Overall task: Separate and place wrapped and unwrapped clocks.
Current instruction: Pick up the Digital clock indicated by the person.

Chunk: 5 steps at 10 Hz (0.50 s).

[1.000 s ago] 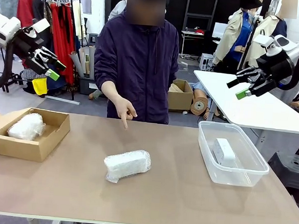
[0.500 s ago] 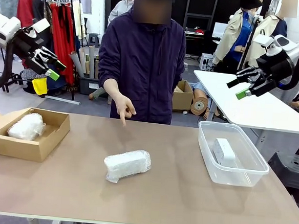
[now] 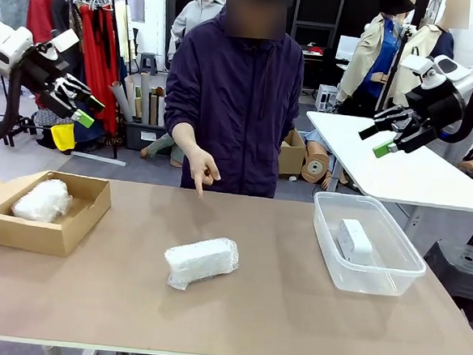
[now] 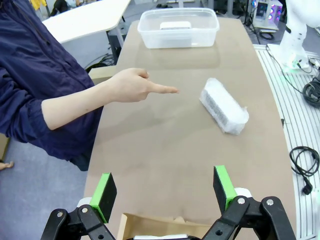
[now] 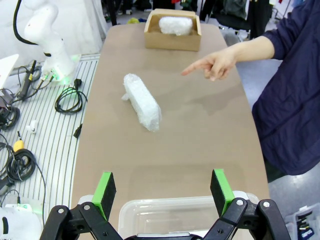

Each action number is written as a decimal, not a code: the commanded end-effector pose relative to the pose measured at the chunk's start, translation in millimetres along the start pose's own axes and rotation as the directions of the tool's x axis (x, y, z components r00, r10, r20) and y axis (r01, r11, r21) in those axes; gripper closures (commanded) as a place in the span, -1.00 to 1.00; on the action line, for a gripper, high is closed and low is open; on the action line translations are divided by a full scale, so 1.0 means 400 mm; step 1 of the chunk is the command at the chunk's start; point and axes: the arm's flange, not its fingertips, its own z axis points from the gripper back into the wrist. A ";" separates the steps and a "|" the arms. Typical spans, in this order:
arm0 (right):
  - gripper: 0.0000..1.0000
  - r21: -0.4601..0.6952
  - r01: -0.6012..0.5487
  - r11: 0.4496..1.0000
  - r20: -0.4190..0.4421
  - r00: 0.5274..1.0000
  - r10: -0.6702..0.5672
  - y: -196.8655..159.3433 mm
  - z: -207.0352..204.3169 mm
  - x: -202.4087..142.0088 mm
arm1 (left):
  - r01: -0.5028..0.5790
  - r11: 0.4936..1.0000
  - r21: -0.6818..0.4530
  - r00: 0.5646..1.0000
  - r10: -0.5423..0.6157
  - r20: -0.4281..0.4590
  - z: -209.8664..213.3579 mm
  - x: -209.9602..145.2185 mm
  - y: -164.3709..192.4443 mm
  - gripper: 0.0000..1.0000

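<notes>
Brown cardboard box (image 3: pixel 49 239) at the left of the table (image 3: pixel 291 327) already holds one wrapped clock (image 3: pixel 42 200). The clear tub (image 3: pixel 375 281) at the right holds the bare white clock (image 3: pixel 354 238), so two of the three pieces look sorted. What is left, as I judge it, is the second wrapped clock (image 3: pixel 201 262). It lies on its side on the open tabletop near the middle, well apart from both containers, and presumably belongs in the box beside its twin.

The person at the far side holds a hand (image 3: pixel 200 169) above the far part of the table, forefinger pointing down toward the table, touching nothing.

The left gripper (image 3: pixel 89 110) hangs high at the far left, on the box's side. Its jaws are spread wide with nothing between them, and the left wrist view shows the green pads well apart. The right gripper (image 3: pixel 375 139) hangs high at the far right, beyond the tub, jaws likewise parted and empty.

Neither is near the second wrapped clock, so the last pick has not yet begun; the left arm looks the better placed for it
</notes>
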 end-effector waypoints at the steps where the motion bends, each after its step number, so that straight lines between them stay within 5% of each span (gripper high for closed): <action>1: -1.00 0.001 -0.012 1.000 -0.006 1.000 0.012 0.012 -0.003 -0.003 | 0.016 1.000 -0.001 1.000 -0.016 0.018 0.000 -0.004 -0.006 -1.00; 5: -1.00 0.001 -0.012 1.000 -0.006 1.000 0.012 0.012 -0.003 -0.003 | 0.016 1.000 -0.001 1.000 -0.016 0.018 0.000 -0.004 -0.006 -1.00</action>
